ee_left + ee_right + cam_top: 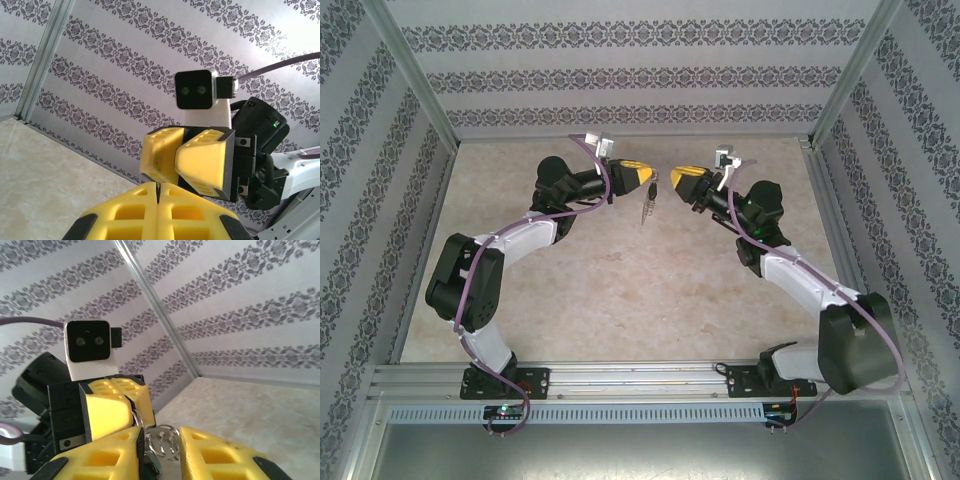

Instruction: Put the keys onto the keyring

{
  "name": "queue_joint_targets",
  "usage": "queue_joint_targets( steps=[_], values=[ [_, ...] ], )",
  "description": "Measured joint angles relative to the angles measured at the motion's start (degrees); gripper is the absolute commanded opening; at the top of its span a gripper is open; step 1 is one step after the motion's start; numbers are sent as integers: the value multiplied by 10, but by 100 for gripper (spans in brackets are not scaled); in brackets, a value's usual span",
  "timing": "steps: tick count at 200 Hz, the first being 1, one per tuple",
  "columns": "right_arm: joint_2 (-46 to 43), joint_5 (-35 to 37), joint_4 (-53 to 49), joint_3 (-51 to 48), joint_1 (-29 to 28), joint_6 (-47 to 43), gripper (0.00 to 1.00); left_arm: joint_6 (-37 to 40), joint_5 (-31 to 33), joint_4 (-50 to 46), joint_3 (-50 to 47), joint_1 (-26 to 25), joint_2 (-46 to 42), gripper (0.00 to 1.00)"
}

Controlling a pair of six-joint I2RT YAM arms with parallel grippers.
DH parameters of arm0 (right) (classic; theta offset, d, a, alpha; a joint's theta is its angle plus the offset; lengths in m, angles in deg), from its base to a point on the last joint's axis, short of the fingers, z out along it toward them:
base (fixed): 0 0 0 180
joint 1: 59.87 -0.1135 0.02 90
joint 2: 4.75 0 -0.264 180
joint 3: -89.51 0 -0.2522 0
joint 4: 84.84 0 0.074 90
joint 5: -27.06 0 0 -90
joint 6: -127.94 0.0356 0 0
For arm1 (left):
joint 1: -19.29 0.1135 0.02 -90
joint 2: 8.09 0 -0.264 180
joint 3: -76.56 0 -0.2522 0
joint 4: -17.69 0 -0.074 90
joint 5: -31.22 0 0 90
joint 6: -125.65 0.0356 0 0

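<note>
Right gripper is part open, just short of the keyring clenched by left gripper above bare tabletop, well apart from walls.

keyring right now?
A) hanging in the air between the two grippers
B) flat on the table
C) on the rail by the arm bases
A: the keyring dangles from the shut left fingers, just in front of the right fingers, well above the table.
</note>
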Motion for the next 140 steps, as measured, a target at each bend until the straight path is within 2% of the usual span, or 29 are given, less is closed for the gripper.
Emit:
queue_joint_targets(
  steps=[72, 140],
  values=[
    [73, -31, 166, 7, -1, 119, 27, 0, 0, 0, 0, 0, 0, 0],
    [122, -31, 233, 9, -24, 162, 25, 0, 0, 0, 0, -4, 0, 0]
  ],
)
